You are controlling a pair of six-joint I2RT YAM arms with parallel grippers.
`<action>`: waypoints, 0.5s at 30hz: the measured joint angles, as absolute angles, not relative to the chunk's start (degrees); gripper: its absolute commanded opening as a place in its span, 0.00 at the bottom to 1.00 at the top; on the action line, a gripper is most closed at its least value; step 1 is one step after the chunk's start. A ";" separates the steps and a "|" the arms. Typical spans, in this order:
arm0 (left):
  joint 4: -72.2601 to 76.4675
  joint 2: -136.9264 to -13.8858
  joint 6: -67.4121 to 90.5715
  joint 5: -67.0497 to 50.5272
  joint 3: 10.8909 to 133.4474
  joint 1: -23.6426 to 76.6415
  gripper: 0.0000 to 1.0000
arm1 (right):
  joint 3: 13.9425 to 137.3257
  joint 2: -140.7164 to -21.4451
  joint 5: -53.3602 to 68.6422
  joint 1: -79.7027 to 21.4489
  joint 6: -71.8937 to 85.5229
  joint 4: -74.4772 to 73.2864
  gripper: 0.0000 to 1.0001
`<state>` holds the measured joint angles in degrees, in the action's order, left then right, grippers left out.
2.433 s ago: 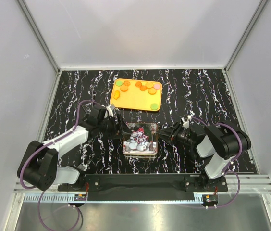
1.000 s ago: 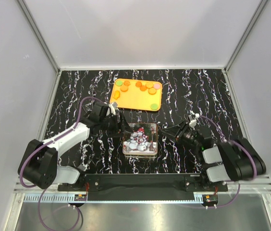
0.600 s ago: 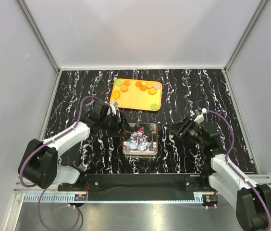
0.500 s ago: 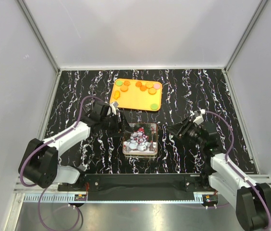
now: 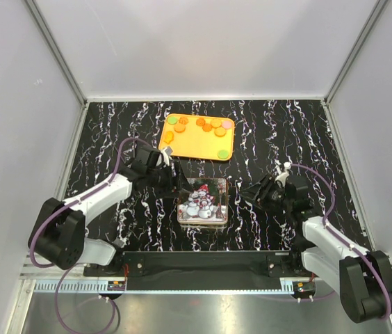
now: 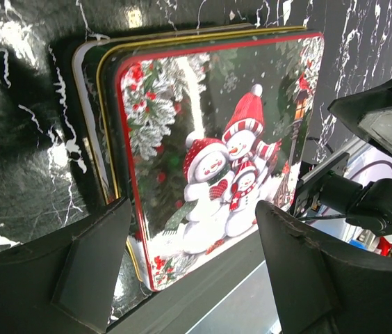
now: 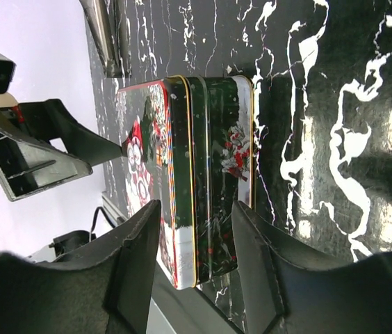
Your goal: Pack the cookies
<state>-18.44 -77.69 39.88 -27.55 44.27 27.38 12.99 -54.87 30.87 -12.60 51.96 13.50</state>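
Observation:
Several cookies (image 5: 208,126), orange, green, pink and yellow discs, lie on the orange tray (image 5: 194,147) at the back. A closed tin (image 5: 203,200) with a snowman lid sits mid-table. My left gripper (image 5: 177,184) is open and empty at the tin's back left corner. In the left wrist view its jaws (image 6: 192,278) stand wide over the lid (image 6: 217,153). My right gripper (image 5: 247,195) is open and empty just right of the tin. In the right wrist view its jaws (image 7: 196,268) face the tin's side wall (image 7: 213,174).
The black marbled table (image 5: 112,132) has grey walls on three sides. The left gripper's fingers (image 7: 50,153) show beyond the tin in the right wrist view. The right arm (image 6: 380,202) shows past the tin in the left wrist view.
My right arm has folded down low, and its gripper has drawn back a little to the right of the tin. My left gripper has edged slightly towards the tin. The tin has not moved.

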 measured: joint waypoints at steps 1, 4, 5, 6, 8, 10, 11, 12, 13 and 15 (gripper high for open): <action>-18.48 -77.89 39.77 -27.33 44.58 27.49 0.77 | 13.17 -55.05 30.89 -12.71 51.72 13.34 0.53; -19.27 -78.17 39.20 -26.72 45.30 27.66 0.77 | 14.50 -56.88 30.39 -13.76 50.81 13.02 0.55; -19.57 -78.30 39.03 -26.61 45.45 27.70 0.77 | 15.00 -57.56 29.98 -14.44 50.63 12.82 0.55; -20.01 -78.59 38.94 -26.48 45.71 27.77 0.77 | 15.62 -58.39 29.52 -15.42 50.39 12.56 0.56; -20.34 -79.35 38.74 -26.15 46.22 27.90 0.77 | 16.40 -59.42 28.45 -17.37 50.09 12.25 0.57; -21.15 -80.07 38.50 -25.61 46.76 28.21 0.77 | 16.91 -59.72 27.27 -19.09 49.69 11.62 0.60; -21.34 -80.40 38.37 -25.43 46.98 28.38 0.77 | 17.19 -59.77 26.70 -19.62 49.52 11.14 0.61; -21.69 -80.75 38.17 -25.23 47.31 28.56 0.77 | 17.41 -59.86 26.30 -19.97 49.34 10.72 0.61; -22.11 -81.17 37.95 -25.06 47.75 28.71 0.77 | 17.61 -59.99 25.89 -20.16 49.17 10.52 0.62; -22.81 -81.93 37.69 -24.58 48.69 29.06 0.77 | 17.78 -60.29 25.21 -20.38 48.99 10.31 0.63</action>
